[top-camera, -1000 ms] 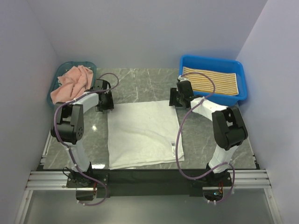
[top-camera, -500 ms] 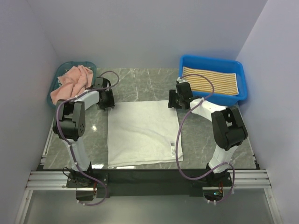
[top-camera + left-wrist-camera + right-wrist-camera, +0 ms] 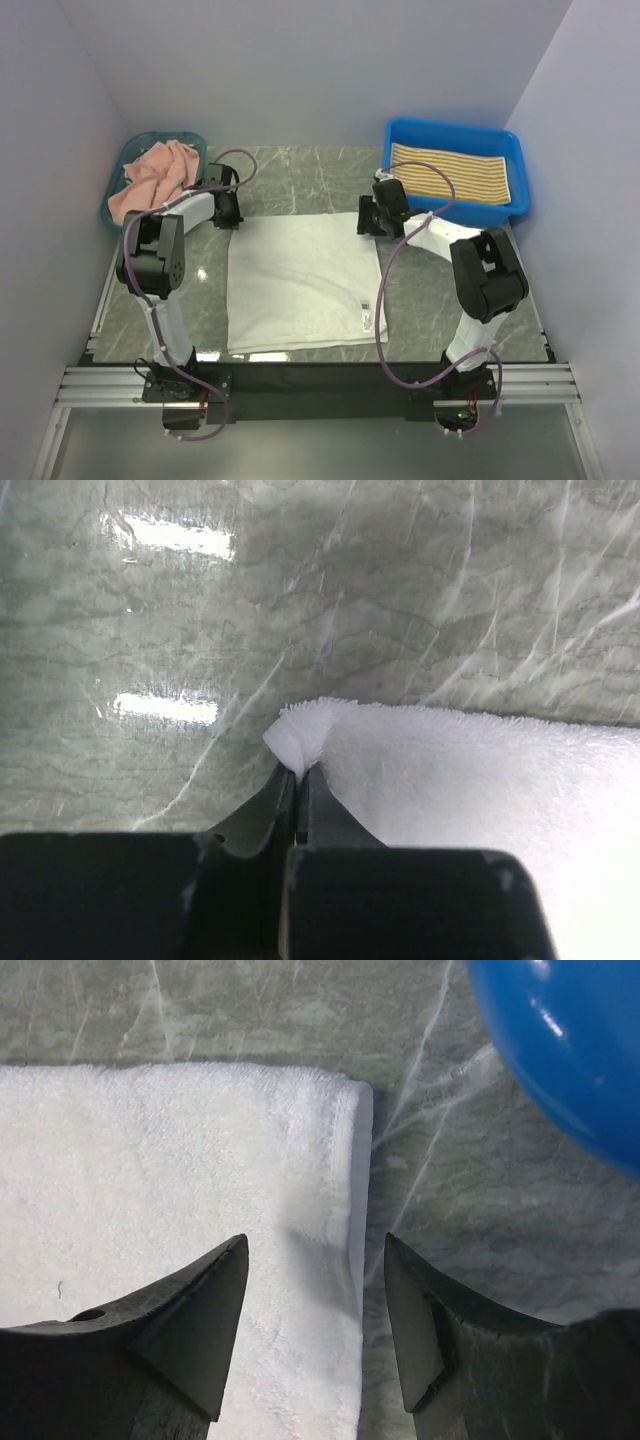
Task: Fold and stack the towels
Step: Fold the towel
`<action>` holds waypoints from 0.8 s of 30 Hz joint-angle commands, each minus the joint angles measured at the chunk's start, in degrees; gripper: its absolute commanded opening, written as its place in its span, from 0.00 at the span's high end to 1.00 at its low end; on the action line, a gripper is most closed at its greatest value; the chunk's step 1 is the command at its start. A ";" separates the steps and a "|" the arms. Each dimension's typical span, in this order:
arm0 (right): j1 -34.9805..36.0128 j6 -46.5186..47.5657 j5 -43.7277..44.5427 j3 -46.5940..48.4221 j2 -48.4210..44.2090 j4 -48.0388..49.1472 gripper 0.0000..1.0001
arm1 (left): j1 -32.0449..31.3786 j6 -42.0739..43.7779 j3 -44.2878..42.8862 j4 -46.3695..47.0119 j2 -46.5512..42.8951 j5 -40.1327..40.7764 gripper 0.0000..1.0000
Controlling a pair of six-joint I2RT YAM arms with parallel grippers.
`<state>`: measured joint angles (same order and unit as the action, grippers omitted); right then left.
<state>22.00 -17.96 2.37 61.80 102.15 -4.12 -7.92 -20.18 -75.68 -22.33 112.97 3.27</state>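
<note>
The white towel (image 3: 300, 280) lies spread flat on the marble table. My left gripper (image 3: 230, 212) sits at its far left corner, and in the left wrist view the gripper (image 3: 298, 772) is shut on that pinched-up corner of the towel (image 3: 460, 770). At the far right corner my right gripper (image 3: 370, 218) stands open. Seen from the right wrist, the gripper (image 3: 315, 1245) straddles the towel's (image 3: 180, 1160) right edge, one finger over cloth and one over bare table. A salmon pink towel (image 3: 155, 175) lies bunched at the back left. A folded yellow-and-white striped towel (image 3: 455, 172) lies at the back right.
The pink towel rests in a teal basket (image 3: 112, 190) against the left wall. The striped one lies in a blue bin (image 3: 455, 128), whose corner (image 3: 570, 1050) is close to my right gripper. Walls enclose the table on three sides.
My left gripper has shut on the white towel's far left corner. It edged slightly toward the back, my right gripper slightly toward the front, and the towel's left side shifted a little to the left.
</note>
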 commanded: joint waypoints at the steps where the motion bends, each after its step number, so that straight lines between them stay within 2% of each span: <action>1: 1.03 0.38 2.72 1.39 -0.99 0.08 0.37 | -0.95 2.08 4.13 -5.71 2.88 0.86 0.99; 5: 1.29 -0.76 4.30 5.95 1.38 -2.63 0.39 | -1.39 2.17 5.80 -6.23 0.50 2.62 0.99; 8: 1.64 -3.30 5.53 8.85 4.37 -6.15 0.50 | -1.66 2.17 6.33 -6.59 -0.64 3.76 0.99; 9: 1.73 -3.75 5.89 9.04 4.98 -6.51 0.58 | -1.66 1.99 6.33 -7.02 -0.73 4.46 0.99; 11: 2.26 -5.41 6.94 9.13 6.39 -7.83 0.66 | -1.66 1.73 6.42 -7.47 -0.91 5.25 0.99; 18: 3.93 -9.46 10.37 3.87 6.40 -13.28 0.70 | -1.74 0.33 7.21 -10.98 -1.61 8.59 0.99; 24: 5.25 -9.38 8.44 -5.19 -0.18 -12.41 0.72 | -1.74 0.23 10.02 -11.86 -3.45 11.41 0.99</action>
<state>26.68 -26.65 10.48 61.36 104.57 -11.05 -9.91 -20.73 -69.47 -23.18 108.09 10.68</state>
